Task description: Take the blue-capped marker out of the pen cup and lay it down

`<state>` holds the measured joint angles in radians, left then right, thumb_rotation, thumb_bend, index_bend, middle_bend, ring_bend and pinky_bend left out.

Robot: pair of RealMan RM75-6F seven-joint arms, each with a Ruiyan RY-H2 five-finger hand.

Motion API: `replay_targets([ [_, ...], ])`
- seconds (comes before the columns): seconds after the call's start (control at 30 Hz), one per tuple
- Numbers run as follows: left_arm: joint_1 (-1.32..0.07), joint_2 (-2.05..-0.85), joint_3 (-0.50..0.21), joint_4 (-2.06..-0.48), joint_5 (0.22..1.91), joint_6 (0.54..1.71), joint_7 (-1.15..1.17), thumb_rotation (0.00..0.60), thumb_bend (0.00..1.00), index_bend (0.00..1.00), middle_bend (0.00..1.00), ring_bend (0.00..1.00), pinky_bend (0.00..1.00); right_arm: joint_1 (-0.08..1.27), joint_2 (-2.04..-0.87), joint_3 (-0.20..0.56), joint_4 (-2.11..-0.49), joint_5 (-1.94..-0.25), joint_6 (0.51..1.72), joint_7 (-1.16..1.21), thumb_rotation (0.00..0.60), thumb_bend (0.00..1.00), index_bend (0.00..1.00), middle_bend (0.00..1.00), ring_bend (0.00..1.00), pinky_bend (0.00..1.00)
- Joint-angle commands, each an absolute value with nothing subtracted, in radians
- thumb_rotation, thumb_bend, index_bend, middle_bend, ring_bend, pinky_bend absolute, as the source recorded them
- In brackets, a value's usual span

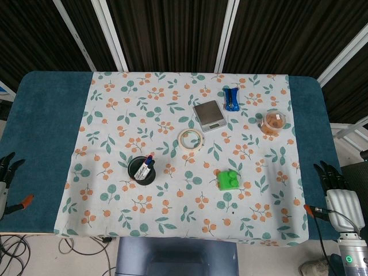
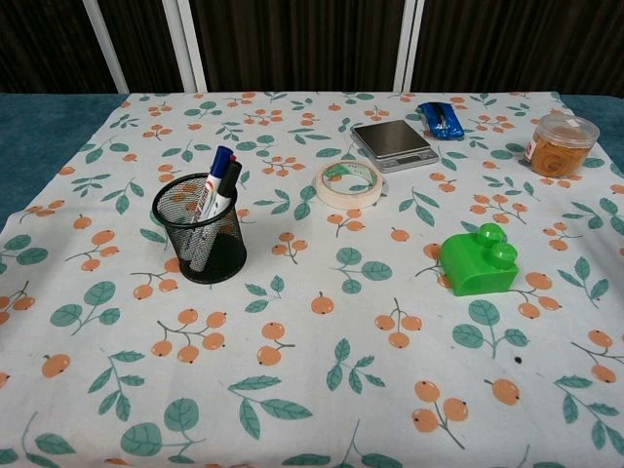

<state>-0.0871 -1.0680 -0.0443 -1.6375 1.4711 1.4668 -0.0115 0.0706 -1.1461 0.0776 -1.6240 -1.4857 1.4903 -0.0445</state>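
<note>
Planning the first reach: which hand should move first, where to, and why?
Probably bring the left hand toward the black mesh pen cup: the blue-capped marker stands in it on the table's left side, while both hands, including the right hand, rest at the edges holding nothing.

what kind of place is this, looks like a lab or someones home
Most likely a robot test setup, not a home. A robot hand waits at the table edge, with loose cables on the floor. A scale, tape roll and pen cup are spread on a floral tablecloth.
</note>
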Motion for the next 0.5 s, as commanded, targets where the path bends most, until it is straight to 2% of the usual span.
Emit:
replay_targets([
  [0.03, -0.089, -1.069, -0.044, -1.637, 1.47, 1.463, -0.009, 0.6, 0.17, 0.14, 0.0, 0.0, 0.0, 0.071, -1.146, 0.077, -1.624, -1.485, 1.489, -0.045, 0.6, 0.12, 0.08, 0.0, 0.05, 0.17],
  [0.5, -0.089, -1.064, -0.042, -1.639, 1.469, 1.457, -0.016, 0.6, 0.17, 0.14, 0.0, 0.0, 0.0, 0.071, -1.146, 0.076, -1.628, -1.488, 1.49, -0.047, 0.6, 0.12, 0.07, 0.0, 0.05, 0.17],
])
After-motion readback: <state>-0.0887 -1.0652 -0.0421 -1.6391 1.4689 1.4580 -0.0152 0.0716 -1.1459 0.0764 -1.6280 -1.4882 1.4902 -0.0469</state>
